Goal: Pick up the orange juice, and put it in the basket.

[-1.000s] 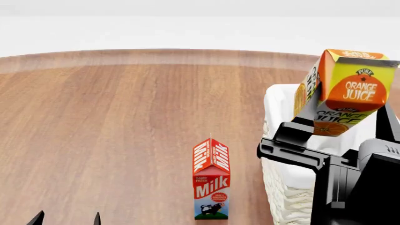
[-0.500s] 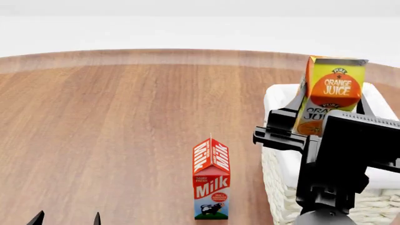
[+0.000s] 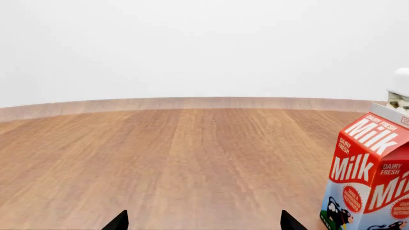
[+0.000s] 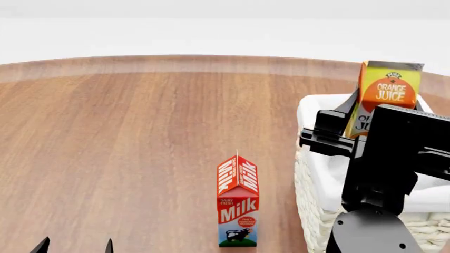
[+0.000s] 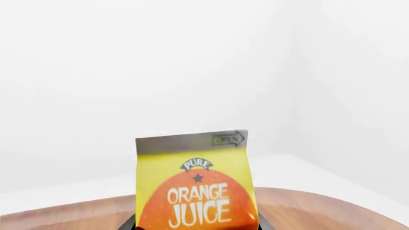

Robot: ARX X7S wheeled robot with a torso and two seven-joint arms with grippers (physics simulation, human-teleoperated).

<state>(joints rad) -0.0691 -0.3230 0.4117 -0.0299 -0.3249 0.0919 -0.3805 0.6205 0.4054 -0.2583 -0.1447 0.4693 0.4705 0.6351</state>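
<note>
The orange juice carton (image 4: pixel 388 94) is held upright in my right gripper (image 4: pixel 365 126) above the inside of the white wicker basket (image 4: pixel 313 206) at the right of the table. In the right wrist view the orange juice carton (image 5: pixel 195 189) fills the space between the jaws, and dark fingers (image 5: pixel 130 223) show at its sides. My left gripper (image 4: pixel 75 246) is open and empty, low at the front left; in the left wrist view the left gripper (image 3: pixel 199 224) shows two spread fingertips over bare wood.
A red-and-white milk carton (image 4: pixel 237 201) stands upright on the wooden table just left of the basket; it also shows in the left wrist view (image 3: pixel 369 177). The right arm's black body (image 4: pixel 390 174) covers much of the basket. The table's far edge curves behind.
My right gripper has carried the orange juice carton down and back over the basket and turned it from tilted to upright. The left arm and the milk carton have not moved.
</note>
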